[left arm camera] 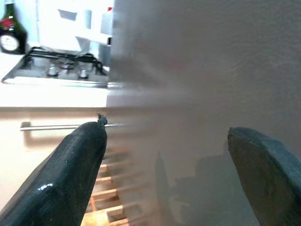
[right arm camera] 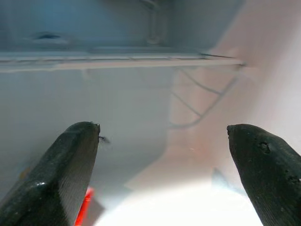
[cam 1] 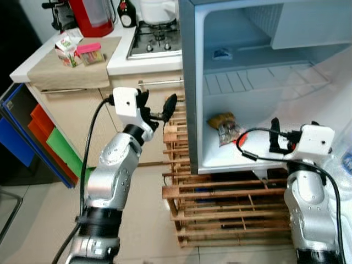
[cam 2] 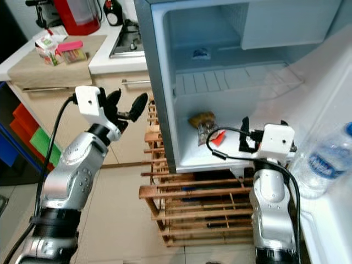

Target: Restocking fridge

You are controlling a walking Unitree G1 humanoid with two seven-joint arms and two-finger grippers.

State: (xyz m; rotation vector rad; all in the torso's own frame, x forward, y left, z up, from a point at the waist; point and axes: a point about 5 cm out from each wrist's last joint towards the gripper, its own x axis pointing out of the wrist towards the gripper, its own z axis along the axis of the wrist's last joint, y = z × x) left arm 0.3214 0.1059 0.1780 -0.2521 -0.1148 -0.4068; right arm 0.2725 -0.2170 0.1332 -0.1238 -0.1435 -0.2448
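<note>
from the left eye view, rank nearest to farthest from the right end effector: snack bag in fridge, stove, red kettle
From the right end effector:
1. Snack bag, just to its left on the fridge floor.
2. Stove, on the counter beyond the fridge wall.
3. Red kettle, far left at the counter's back.

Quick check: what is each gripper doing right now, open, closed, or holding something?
Left gripper: open, empty, beside the fridge's outer wall.
Right gripper: open, empty, at the fridge opening.
</note>
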